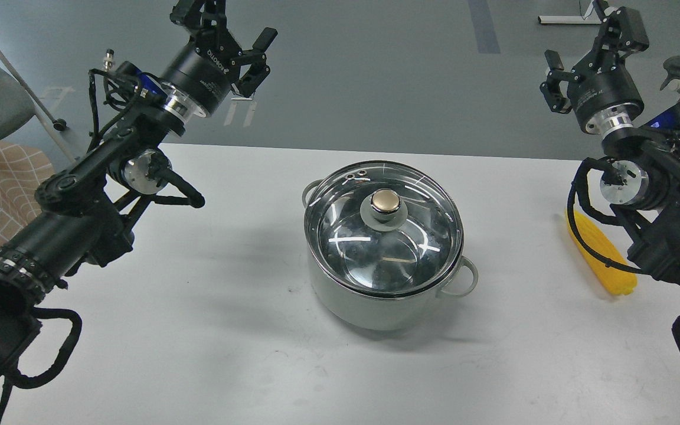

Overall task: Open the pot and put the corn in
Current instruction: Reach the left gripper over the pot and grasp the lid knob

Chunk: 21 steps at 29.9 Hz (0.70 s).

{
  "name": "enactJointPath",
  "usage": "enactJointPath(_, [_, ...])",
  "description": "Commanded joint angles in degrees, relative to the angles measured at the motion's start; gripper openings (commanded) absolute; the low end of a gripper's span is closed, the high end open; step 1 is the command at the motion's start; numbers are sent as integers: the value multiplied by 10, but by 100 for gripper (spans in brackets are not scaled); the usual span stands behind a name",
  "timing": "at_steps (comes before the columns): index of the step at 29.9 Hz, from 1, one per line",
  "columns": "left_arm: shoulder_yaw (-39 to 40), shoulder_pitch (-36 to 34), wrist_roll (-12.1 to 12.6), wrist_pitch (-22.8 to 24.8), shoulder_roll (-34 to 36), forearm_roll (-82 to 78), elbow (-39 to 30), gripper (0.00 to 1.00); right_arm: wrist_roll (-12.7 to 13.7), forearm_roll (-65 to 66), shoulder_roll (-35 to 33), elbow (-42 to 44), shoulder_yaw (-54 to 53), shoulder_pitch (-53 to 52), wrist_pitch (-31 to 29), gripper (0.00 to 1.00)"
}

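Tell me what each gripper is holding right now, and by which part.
Nothing is held. The left gripper and right gripper are both open and raised, clear of the lidded pot and the corn.

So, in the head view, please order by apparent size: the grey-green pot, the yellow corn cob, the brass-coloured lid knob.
1. Grey-green steel pot
2. Yellow corn cob, partly hidden by the right arm
3. Brass-coloured lid knob

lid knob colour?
Brass-gold knob on a grey base, seen in the head view.
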<state>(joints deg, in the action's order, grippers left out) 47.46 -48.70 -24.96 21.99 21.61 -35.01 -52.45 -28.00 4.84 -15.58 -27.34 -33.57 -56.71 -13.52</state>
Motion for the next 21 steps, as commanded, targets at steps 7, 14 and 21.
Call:
enactJointPath(7, [3, -3, 0, -48, 70, -321, -192, 98, 0, 1, -37, -29, 0, 27, 7, 100])
enactJointPath(14, [-1, -3, -5, -53, 72, -574, -279, 98, 0, 2, -79, -79, 0, 62, 32, 100])
enactJointPath(21, [-68, -3, -24, -86, 64, -821, -303, 98, 0, 2, -105, -107, -1, 79, 37, 100])
